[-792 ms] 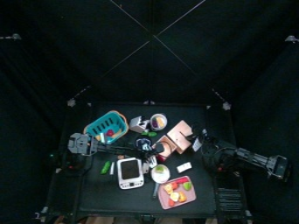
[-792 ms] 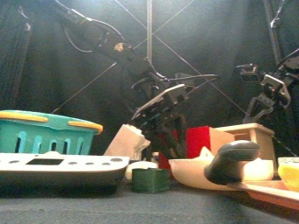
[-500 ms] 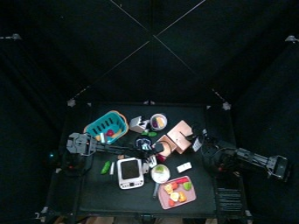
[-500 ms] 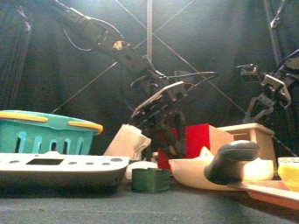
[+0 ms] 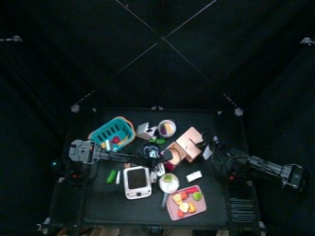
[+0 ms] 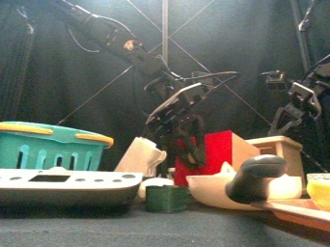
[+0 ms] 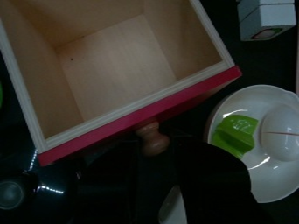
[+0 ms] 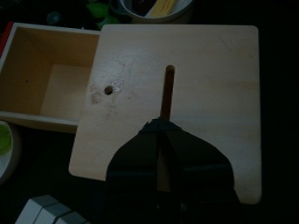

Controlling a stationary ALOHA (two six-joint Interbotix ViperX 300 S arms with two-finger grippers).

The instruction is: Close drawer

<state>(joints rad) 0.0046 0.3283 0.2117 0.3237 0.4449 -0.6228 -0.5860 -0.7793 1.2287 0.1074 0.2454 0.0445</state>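
Note:
The drawer (image 5: 187, 144) is a light wooden box with its sliding compartment (image 7: 117, 61) pulled out, showing a red front (image 7: 152, 109) and a round wooden knob (image 7: 152, 140). In the front view the red front (image 6: 213, 154) faces left of the wooden box (image 6: 277, 150). My left gripper (image 6: 180, 104) hangs open just above and in front of the red front, holding nothing. My right gripper (image 8: 163, 131) is shut, its tip over the slotted top panel (image 8: 176, 79) of the box.
A teal basket (image 6: 52, 145) stands at the left. A white keypad device (image 6: 65, 183) and a small green cup (image 6: 164, 198) lie near the front edge. A white bowl (image 7: 263, 144) with something green sits beside the knob. A pink tray of fruit (image 5: 187, 202) is front right.
My left gripper has risen a little in the front view, uncovering more of the red drawer front. The right arm has not moved.

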